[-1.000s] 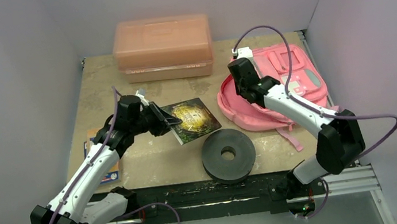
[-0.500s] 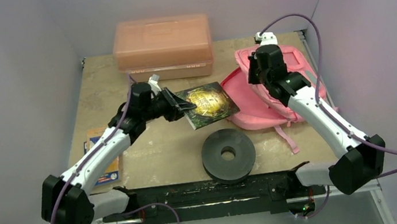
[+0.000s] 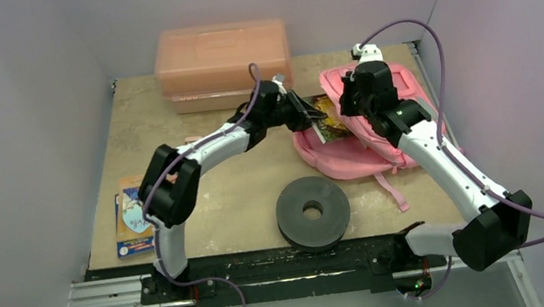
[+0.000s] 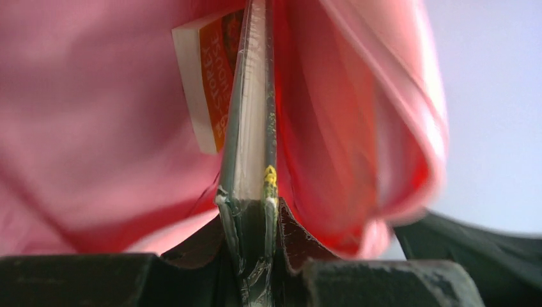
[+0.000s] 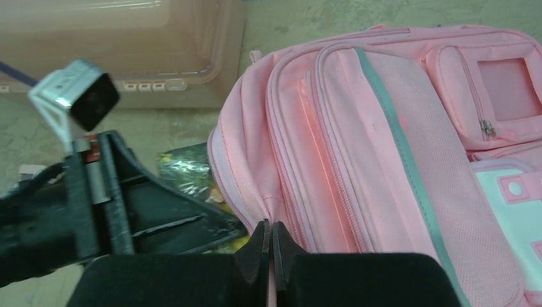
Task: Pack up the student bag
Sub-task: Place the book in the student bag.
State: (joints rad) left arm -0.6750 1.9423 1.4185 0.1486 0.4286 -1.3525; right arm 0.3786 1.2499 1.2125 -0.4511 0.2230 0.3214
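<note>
The student bag (image 3: 349, 161) is a pink fabric backpack lying at the back right of the table, with its main opening facing left. My right gripper (image 3: 354, 108) is shut on the zipper edge of the bag (image 5: 383, 128) and holds that edge up; its jaws (image 5: 271, 225) pinch a fold of pink fabric. My left gripper (image 3: 315, 121) is shut on a thin book with a green and gold cover (image 3: 330, 127), whose far part sits inside the opening. The left wrist view shows the book edge-on (image 4: 252, 128) between pink walls (image 4: 96, 96), beside an orange-spined book (image 4: 208, 83).
A rigid salmon plastic box (image 3: 224, 64) stands at the back, just left of the bag. A black disc with a centre hole (image 3: 313, 211) lies near the front edge. A blue-covered book (image 3: 133, 219) lies at the table's left edge.
My left arm has swung right and back, carrying the green book from mid-table into the bag's opening. My right gripper rose with the bag's edge a second ago and has since stayed put.
</note>
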